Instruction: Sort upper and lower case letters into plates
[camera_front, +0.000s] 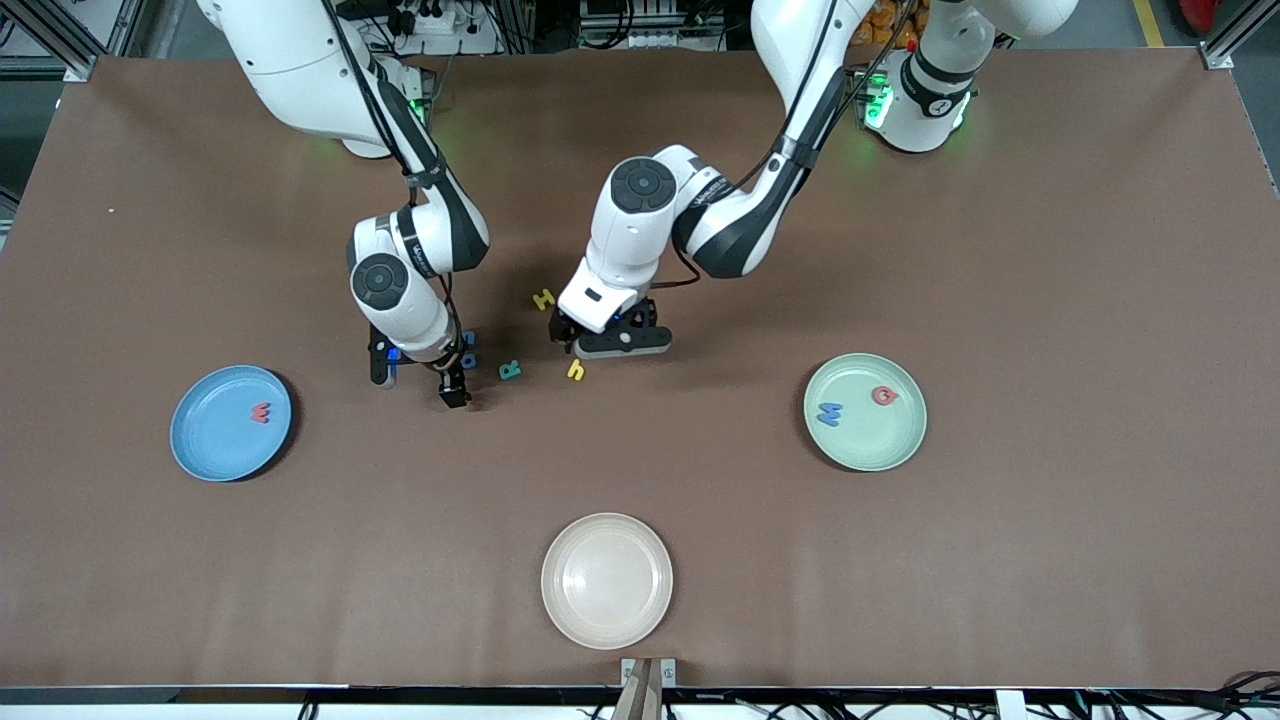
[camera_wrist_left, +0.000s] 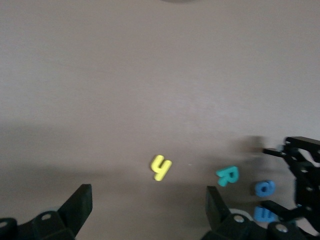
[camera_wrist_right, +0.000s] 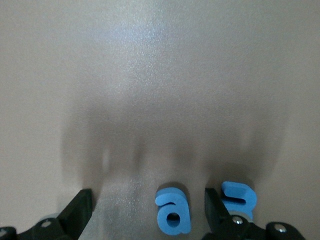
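- My right tool (camera_wrist_right: 147, 212) hangs released, low over the bench (camera_front: 900, 250), the blue a (camera_wrist_right: 173, 210) between its fingers.
- It looks light, soft foam: pinch its flat sides.
- My left tool (camera_wrist_left: 147, 210), released, hovers by the yellow h (camera_wrist_left: 161, 167).
- Blue plate (camera_front: 205, 450) and green plate (camera_front: 880, 450) sit well apart from both.

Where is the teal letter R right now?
In the front view the teal R lies on the bare table mid-table, between the right tool and the small yellow h, farther from the camera than the cream plate.

I'm in a robot lab, brown-covered table (camera_front: 1050, 560), aluminium frame posts (camera_front: 1232, 40) at its corners, power strips and cables (camera_front: 440, 20) along its top edge.
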